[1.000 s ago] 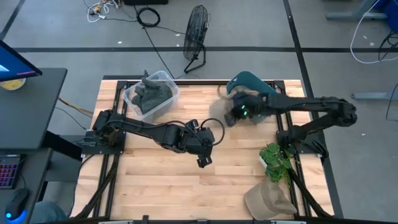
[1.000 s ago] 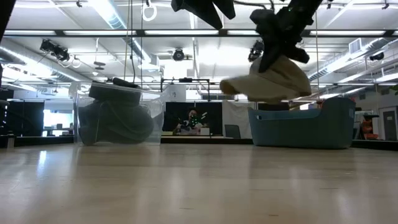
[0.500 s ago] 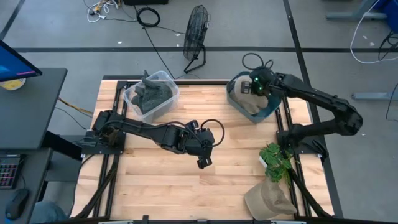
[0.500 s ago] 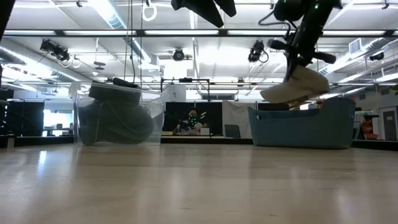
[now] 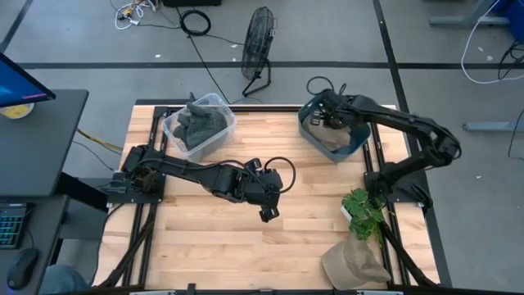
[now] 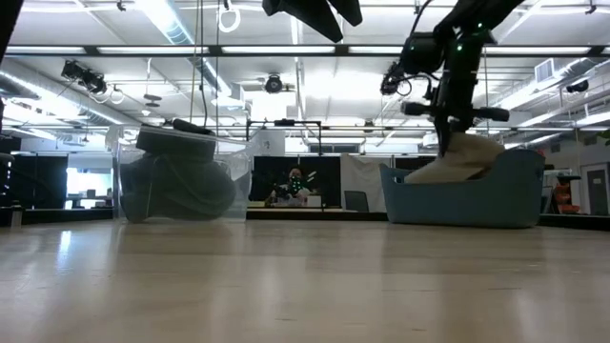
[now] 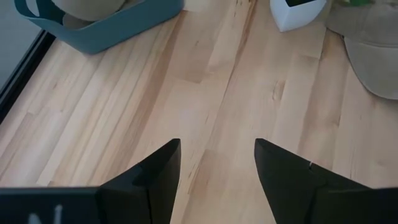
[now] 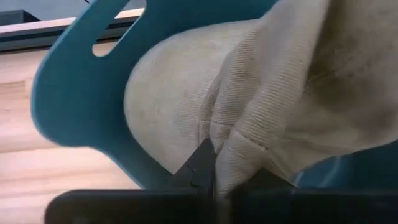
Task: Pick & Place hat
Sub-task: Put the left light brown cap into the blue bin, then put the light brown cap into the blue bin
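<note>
A beige corduroy hat (image 8: 267,87) is in my right gripper (image 8: 208,168), which is shut on it over the teal bin (image 5: 354,146) at the table's far right. In the low view the hat (image 6: 469,158) sits partly below the bin's rim (image 6: 496,176), under the gripper (image 6: 456,122). My left gripper (image 5: 268,211) hovers open above the middle of the table, touching nothing; its fingers (image 7: 155,174) frame bare wood. My right gripper pinches a fold of the hat's cloth (image 8: 231,146) between its two fingers, coming from above and pointing down into the bin. The hat hangs below the fingers, its lower part inside the teal bin; the bin wall hides whether it touches the bottom.
A clear bin of dark hats (image 5: 199,123) stands at the far left. A small plant in a white pot (image 5: 360,209) stands by the right edge, and a second beige hat (image 5: 352,262) lies at the near right corner. Bare wood lies around the left gripper.
My right gripper carried the hat from right of the table's middle toward the far edge, over the teal bin, then lowered it. The hat, hanging clear above the rim before, now sits partly inside the bin.
</note>
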`<state>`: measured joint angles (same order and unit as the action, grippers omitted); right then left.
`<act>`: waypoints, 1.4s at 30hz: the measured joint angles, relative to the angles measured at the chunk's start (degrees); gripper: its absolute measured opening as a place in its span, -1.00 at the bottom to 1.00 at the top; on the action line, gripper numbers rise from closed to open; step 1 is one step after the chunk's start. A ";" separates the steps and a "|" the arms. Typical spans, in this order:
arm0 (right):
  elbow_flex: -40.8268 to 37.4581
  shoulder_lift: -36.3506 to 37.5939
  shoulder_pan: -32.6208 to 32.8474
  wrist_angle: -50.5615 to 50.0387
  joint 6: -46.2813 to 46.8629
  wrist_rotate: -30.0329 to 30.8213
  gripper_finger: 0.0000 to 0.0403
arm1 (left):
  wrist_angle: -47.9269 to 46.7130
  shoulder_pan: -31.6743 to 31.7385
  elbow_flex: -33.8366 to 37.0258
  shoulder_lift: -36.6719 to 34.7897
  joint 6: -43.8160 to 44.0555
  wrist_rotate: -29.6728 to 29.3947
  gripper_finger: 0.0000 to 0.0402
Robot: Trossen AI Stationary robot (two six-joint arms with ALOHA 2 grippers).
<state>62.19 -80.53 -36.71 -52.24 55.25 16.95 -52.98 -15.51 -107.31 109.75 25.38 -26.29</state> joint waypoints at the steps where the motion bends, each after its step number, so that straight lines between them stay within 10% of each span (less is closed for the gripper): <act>1: 0.00 -0.59 -0.12 0.70 0.06 0.03 -0.87 | -0.01 0.00 0.00 0.00 0.00 0.01 0.04; 28: 0.00 10.60 -1.41 3.20 -14.71 -8.03 -0.09 | -0.01 0.00 0.00 0.00 -0.51 0.01 0.04; 42: 0.02 27.48 9.92 3.96 -33.71 -36.76 -0.25 | -0.01 -0.85 0.00 0.00 1.04 0.07 0.04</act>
<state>62.22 -53.05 -26.79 -48.28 21.54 -19.81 -52.99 -16.36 -107.31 109.75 26.41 -26.23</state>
